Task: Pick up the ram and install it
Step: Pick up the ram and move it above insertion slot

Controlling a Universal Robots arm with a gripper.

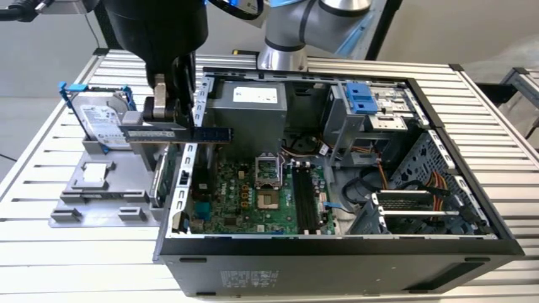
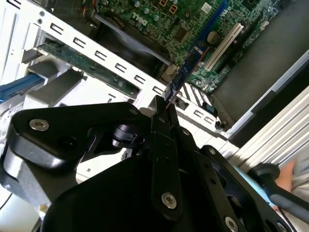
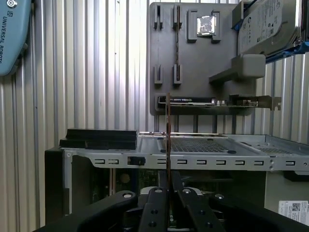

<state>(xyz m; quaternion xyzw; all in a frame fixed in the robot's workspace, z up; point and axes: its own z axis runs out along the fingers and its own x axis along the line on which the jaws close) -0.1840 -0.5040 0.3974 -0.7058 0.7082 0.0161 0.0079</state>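
The ram is a long thin blue stick held level above the left wall of the open computer case, in the exterior view. My gripper is shut on it near its middle, coming down from above. In the second wrist view the ram juts out from between the black fingers toward the motherboard. The first wrist view has the ram edge-on, rising from the gripper over the case wall. The motherboard's long memory slots lie to the exterior view's right of the gripper.
A grey holder tray stands left of the case with a silver hard drive in a blue frame, a small square chip and a green card. The arm's base is behind the case. The slatted table surrounds everything.
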